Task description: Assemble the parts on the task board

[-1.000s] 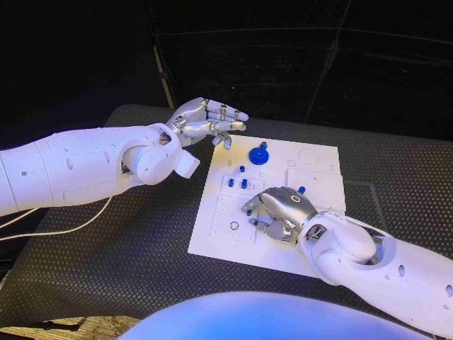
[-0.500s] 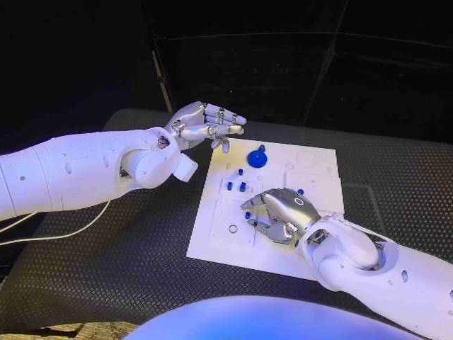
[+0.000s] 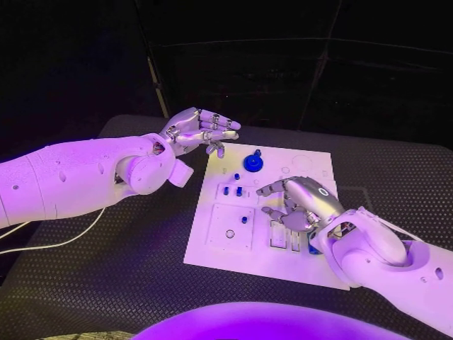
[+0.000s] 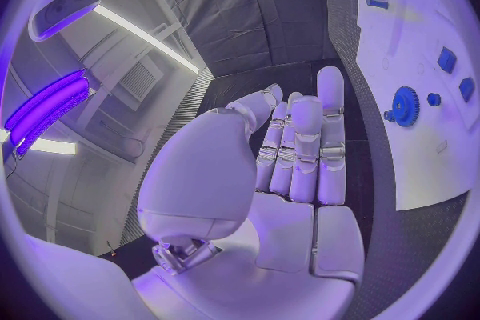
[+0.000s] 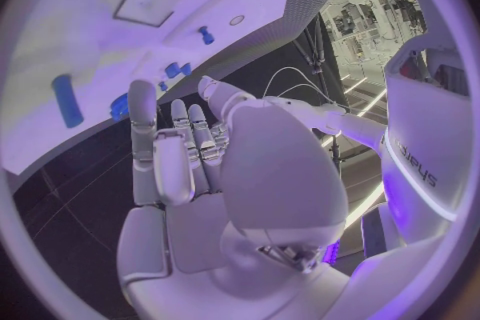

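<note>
The white task board [image 3: 219, 244] lies in the middle of the table. A blue gear [image 3: 253, 162] stands near its far edge, with small blue pegs [image 3: 233, 190] just in front of it and one more blue part [image 3: 244, 220] in a square recess. My right hand [image 3: 298, 202] hovers over the board's middle, fingers bent down, holding nothing; the right wrist view shows its fingers [image 5: 172, 152] bare above the board [image 5: 150, 24]. My left hand [image 3: 199, 129] is raised beyond the board's far left corner, empty, its fingers [image 4: 300, 148] straight beside the gear [image 4: 405, 106].
A small ring [image 3: 230, 233] sits on the board's near left part. Blue pieces [image 3: 291, 245] lie beside the empty slots, under my right wrist. A thin white cable [image 3: 43, 244] runs over the black mat at the left.
My right hand has lifted and shifted right and away from the board's near left part, uncovering the small blue part in the recess. The left hand has barely moved.
</note>
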You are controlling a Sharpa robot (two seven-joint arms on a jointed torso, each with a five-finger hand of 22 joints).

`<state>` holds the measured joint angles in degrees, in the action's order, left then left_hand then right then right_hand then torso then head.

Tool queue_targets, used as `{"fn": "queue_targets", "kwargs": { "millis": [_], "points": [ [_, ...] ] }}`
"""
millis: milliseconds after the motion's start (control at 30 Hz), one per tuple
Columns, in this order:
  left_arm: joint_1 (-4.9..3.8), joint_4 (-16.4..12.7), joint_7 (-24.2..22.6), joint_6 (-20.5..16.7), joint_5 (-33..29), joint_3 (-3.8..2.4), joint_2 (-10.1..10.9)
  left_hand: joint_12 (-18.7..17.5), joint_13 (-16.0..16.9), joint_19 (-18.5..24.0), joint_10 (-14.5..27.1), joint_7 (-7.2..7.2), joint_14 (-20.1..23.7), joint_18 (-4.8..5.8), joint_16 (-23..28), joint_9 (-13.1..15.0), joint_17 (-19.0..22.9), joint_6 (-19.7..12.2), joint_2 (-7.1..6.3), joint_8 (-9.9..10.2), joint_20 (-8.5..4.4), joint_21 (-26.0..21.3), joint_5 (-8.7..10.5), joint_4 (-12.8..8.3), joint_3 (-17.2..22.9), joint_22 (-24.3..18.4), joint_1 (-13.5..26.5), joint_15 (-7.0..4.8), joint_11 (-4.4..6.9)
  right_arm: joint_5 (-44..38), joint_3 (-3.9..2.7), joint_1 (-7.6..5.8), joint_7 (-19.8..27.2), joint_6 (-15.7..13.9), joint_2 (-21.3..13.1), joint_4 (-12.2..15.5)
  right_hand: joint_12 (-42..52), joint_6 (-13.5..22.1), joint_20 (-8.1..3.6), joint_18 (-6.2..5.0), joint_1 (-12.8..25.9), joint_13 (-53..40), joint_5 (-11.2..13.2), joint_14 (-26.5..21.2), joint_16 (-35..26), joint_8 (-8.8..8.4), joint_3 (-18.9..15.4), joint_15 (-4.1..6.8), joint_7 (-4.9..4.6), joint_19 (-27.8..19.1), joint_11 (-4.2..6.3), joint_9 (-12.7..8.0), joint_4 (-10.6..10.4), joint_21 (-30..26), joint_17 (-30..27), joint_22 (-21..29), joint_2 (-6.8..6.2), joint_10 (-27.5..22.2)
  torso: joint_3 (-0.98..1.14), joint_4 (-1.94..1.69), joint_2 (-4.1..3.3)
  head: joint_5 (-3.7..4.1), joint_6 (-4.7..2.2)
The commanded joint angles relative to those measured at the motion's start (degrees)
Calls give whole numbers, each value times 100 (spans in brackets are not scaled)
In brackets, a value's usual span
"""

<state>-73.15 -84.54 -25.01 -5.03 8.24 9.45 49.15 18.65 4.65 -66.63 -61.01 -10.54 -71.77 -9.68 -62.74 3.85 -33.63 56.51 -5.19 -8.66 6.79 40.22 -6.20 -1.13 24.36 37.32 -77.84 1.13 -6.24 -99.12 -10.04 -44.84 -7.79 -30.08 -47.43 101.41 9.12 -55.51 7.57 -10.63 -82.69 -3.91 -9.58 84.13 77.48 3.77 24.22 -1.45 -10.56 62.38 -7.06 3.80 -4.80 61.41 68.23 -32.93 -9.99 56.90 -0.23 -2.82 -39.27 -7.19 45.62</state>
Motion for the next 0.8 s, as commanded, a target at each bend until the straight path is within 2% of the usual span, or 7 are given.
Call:
{"fn": "queue_targets", "kwargs": {
  "millis": [33,133,267,433,500,633,800],
  "points": [
    [-6,-1,-19,77,-32,-4,-5,37,7,31,38,-17,48,-83,35,-6,6,-16,17,-9,10,-20,15,10,-27,-6,58,7,4,367,-85,-68,-344,474,-157,52,45,7,-1,69,103,2,20,152,46,-3,-85,-26,31,53,19,8,-12,30,45,-33,-25,-13,-5,7,1,92,-62],
    [-5,2,-18,83,-32,-2,-6,37,7,31,38,-17,48,-83,35,-6,6,-16,17,-9,10,-20,15,10,-27,-6,58,7,4,412,-161,-181,-501,780,-332,56,85,51,-7,69,164,8,9,161,61,-11,-228,-19,52,72,33,4,-37,21,56,-24,-59,-96,2,12,0,149,-92],
    [-2,22,-14,95,-32,-1,-22,44,7,31,44,-18,52,-83,39,-5,15,-18,25,-9,12,-28,14,8,-32,-14,62,9,3,395,-206,-304,-611,1101,-470,-16,134,166,-5,70,170,13,21,159,62,-17,-494,-19,52,77,24,1,-68,-28,47,34,-40,-284,3,6,-2,195,-129],
    [2,46,-7,110,-32,1,-44,44,7,31,44,-18,52,-83,39,-5,15,-18,25,-9,12,-28,14,8,-32,-14,62,9,3,375,-222,-374,-666,1353,-530,-144,164,173,-3,67,146,12,34,162,70,-11,-612,-26,53,88,20,5,-82,-45,57,53,-13,-356,3,-12,-5,245,-160],
    [3,52,-6,114,-32,2,-50,44,7,31,44,-18,52,-83,39,-5,15,-18,25,-9,12,-28,14,8,-32,-14,62,9,3,341,-225,-386,-689,1429,-531,-185,185,168,-3,68,139,10,42,161,70,-8,-663,-26,53,96,20,7,-92,-49,56,55,-1,-370,-4,-4,-3,246,-158],
    [4,59,-5,118,-32,4,-57,44,7,31,44,-18,52,-83,39,-5,15,-18,25,-9,12,-28,14,8,-32,-14,62,9,3,290,-227,-397,-720,1548,-507,-234,214,159,-3,66,124,6,57,159,64,-4,-708,-26,56,99,23,10,-101,-59,44,68,19,-372,-2,3,-9,244,-155],
    [5,58,-3,121,-32,5,-60,44,7,31,44,-18,52,-83,39,-5,15,-18,25,-9,12,-28,14,8,-32,-14,62,9,3,266,-229,-402,-764,1711,-480,-251,346,81,-15,71,66,-6,55,145,28,15,-793,-9,68,146,43,21,-124,-56,-15,51,106,-279,-6,-2,-11,248,-135]
  ]
}}
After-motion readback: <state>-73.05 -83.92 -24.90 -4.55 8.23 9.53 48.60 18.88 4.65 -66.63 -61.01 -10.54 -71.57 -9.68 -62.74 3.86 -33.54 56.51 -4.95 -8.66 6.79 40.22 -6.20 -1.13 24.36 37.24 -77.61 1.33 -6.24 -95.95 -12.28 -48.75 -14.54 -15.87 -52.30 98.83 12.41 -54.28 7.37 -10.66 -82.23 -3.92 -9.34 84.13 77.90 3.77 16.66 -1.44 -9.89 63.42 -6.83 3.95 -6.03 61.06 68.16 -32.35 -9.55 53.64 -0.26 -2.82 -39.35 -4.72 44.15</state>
